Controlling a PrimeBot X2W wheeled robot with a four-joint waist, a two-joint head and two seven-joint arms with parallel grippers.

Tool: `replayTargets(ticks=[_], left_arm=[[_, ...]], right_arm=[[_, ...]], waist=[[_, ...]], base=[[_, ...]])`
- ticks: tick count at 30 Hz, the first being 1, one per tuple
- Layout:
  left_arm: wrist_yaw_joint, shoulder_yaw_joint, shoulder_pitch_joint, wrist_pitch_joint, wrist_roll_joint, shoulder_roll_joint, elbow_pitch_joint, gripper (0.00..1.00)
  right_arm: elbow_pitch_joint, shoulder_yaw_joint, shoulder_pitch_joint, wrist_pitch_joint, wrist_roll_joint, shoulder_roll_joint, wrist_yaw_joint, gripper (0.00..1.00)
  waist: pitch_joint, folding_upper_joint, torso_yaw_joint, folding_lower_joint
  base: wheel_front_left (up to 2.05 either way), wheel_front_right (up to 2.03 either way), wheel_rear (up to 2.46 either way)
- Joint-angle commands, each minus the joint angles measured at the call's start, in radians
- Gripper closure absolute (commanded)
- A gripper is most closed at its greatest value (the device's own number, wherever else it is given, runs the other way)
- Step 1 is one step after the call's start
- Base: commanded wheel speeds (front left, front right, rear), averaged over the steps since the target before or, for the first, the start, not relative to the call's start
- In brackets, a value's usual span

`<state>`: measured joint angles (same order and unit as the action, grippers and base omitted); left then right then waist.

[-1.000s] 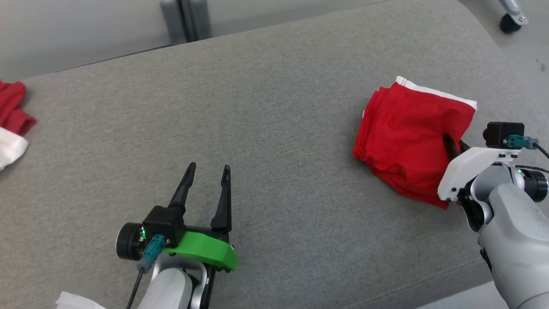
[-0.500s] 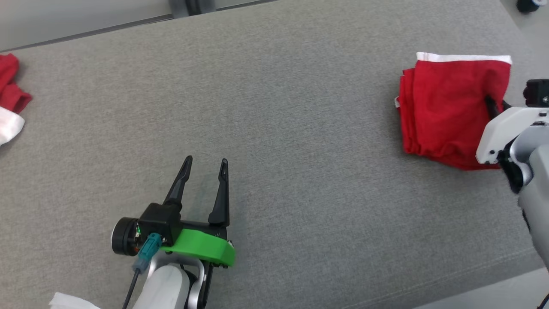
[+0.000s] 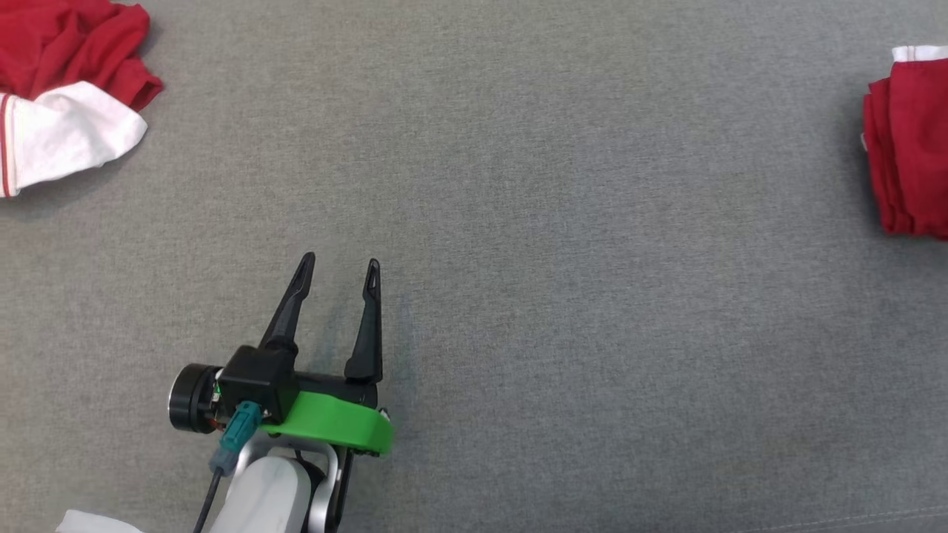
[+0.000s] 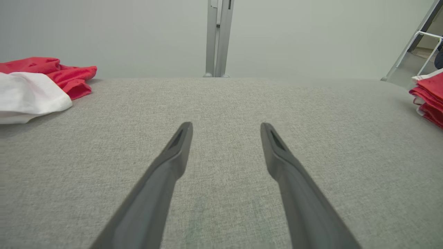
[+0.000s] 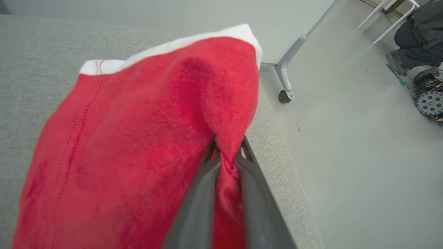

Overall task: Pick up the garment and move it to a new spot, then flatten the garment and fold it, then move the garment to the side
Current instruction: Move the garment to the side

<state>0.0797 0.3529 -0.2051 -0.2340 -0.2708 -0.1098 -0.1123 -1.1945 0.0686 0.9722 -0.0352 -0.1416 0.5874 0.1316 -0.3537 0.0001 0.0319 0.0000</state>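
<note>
Head cam looks down, L wrist cam skims low; 2 share grey surface (image 3: pixel 563 222), garment (image 3: pixel 911 148).

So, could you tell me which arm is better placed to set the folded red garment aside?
Right. The right gripper is clamped on the garment beside the cushion edge; the left gripper is open, well away.

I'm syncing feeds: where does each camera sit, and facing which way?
Head view: on the head, facing down at the grey fabric surface; open left gripper lower left.
Left wrist view: left wrist, facing along its fingers across the surface toward a wall.
Right wrist view: right wrist, facing along the right gripper shut on the red garment.
Shared: head and left wrist views both show crumpled clothes.
</note>
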Motion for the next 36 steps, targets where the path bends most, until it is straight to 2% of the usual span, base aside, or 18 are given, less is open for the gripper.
replayTargets(ticks=[1,5,6,7,8,15,22,31,36], left_arm=[[0.006,-0.001,0.01,0.002,0.006,-0.008,0.006,0.0],[0.008,0.006,0.016,0.006,0.005,-0.011,0.016,0.0],[0.01,0.007,0.017,0.007,0.005,-0.011,0.017,0.0],[0.01,0.009,0.017,0.007,0.005,-0.011,0.018,0.0],[0.01,0.01,0.017,0.006,0.004,-0.011,0.019,0.0],[0.016,0.011,0.019,0.003,-0.008,-0.01,0.015,0.0],[0.01,0.009,0.024,-0.004,-0.026,-0.003,-0.021,0.0],[0.015,-0.03,0.016,-0.022,-0.068,0.007,-0.118,0.0],[0.019,-0.064,0.057,-0.03,-0.089,0.014,-0.187,0.0]], right_arm=[[-0.012,-0.006,0.019,-0.01,0.022,0.016,-0.002,1.0],[-0.033,-0.009,0.041,-0.022,0.093,0.033,-0.002,1.0],[-0.036,-0.021,0.047,-0.032,0.111,0.041,-0.002,0.73],[-0.038,-0.03,0.049,-0.042,0.13,0.048,-0.002,0.24],[-0.043,-0.039,0.048,-0.045,0.152,0.048,-0.002,0.0],[-0.042,-0.118,0.04,-0.094,0.239,0.007,-0.002,0.0],[-0.013,-0.122,0.034,-0.149,0.289,-0.088,-0.002,0.0],[-0.007,-0.04,-0.028,-0.213,0.228,-0.258,-0.002,0.0],[0.037,0.008,-0.133,-0.229,0.149,-0.348,-0.002,0.0]], waist=[[-0.033,-0.0001,-0.033,0.0],[-0.039,-0.0001,-0.043,0.0],[-0.039,-0.0001,-0.045,0.0],[-0.039,-0.0001,-0.045,0.0],[-0.039,-0.0001,-0.046,0.0],[-0.018,-0.0001,-0.033,0.0],[0.053,-0.0001,-0.005,0.0],[0.21,-0.0001,0.016,0.0],[0.319,-0.0001,0.011,0.0]], base=[[0.0,0.0,0.0],[0.0,0.0,0.0],[0.0,0.0,0.0],[0.0,0.0,0.0],[0.0,0.0,0.0],[0.0,0.0,0.0],[0.0,0.0,0.0],[0.0,0.0,0.0],[0.0,0.0,0.0]])
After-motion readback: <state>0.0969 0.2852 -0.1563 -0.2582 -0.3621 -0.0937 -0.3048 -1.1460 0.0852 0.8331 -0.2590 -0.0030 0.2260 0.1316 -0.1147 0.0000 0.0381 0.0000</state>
